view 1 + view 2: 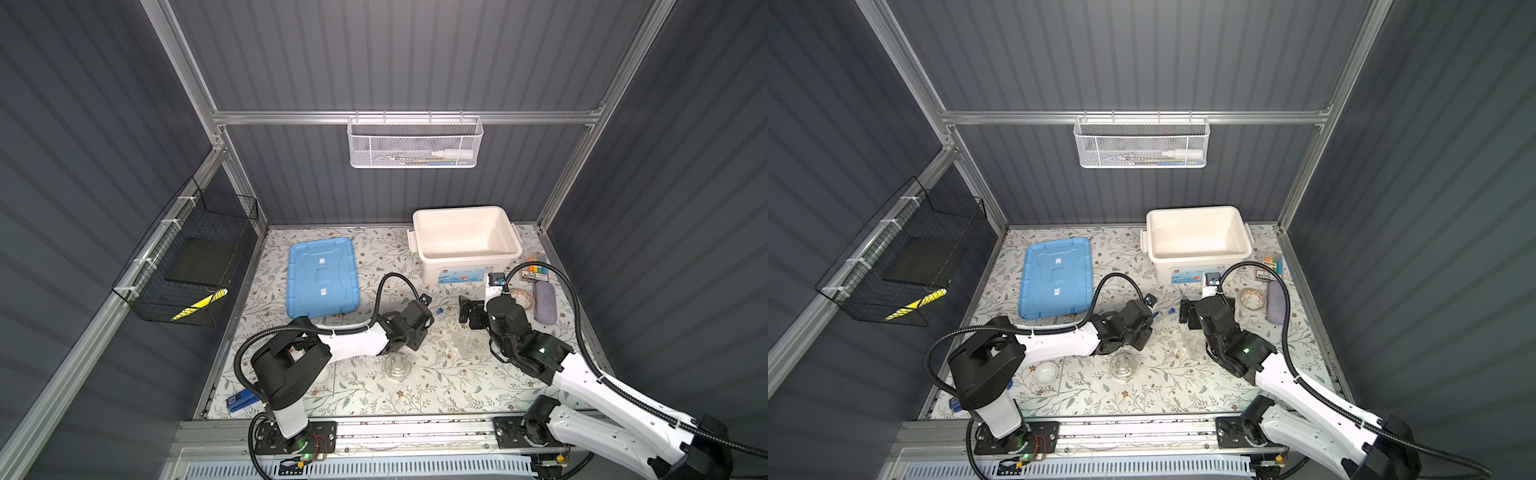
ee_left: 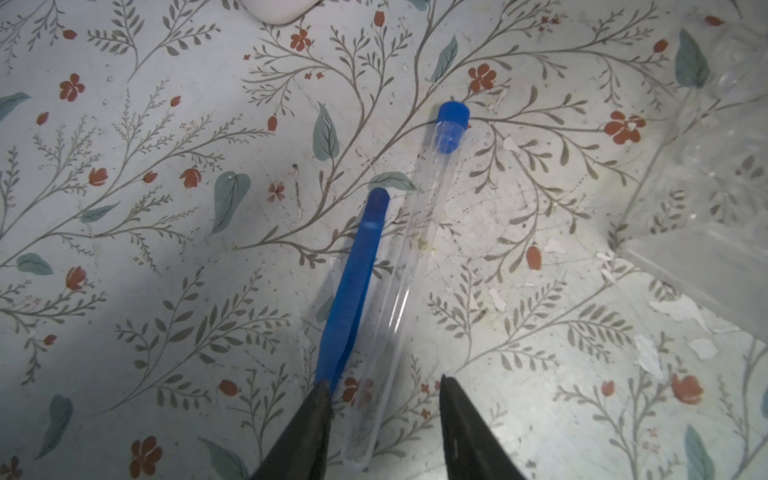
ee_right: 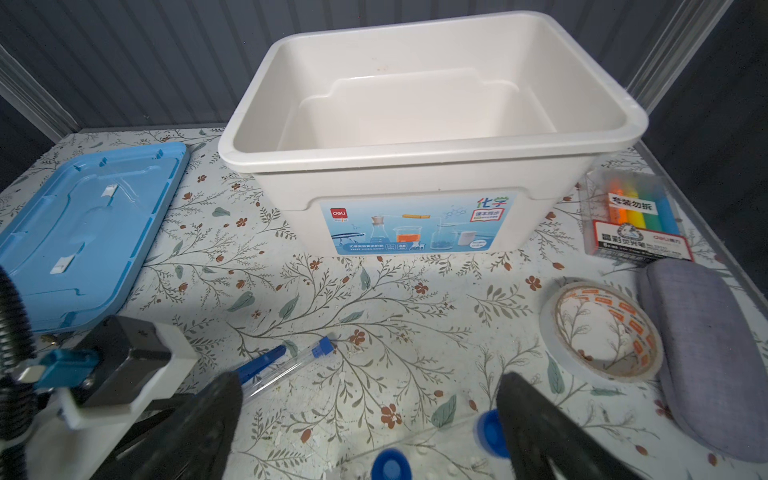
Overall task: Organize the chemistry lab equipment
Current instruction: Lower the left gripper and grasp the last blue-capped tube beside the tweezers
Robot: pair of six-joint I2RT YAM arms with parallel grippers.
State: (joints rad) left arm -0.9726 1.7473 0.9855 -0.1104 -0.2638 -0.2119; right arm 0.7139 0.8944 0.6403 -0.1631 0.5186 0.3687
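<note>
Clearly nearer, the left gripper (image 2: 382, 380), jaws half-spread and empty, straddles the closed end of the test tube (image 2: 395, 286) lying on the floral mat (image 2: 166, 291), long axis straight ahead beside blue tweezers (image 2: 353, 282); the right gripper (image 3: 370, 380) gapes wide.

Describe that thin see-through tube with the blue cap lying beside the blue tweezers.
The test tube is slim, clear and looks empty. A blue cap plugs one end; the other is rounded. It lies flat on the floral table cover, close alongside the blue tweezers. Its rounded end sits between the fingers of the left gripper, which do not clearly touch it.
</note>
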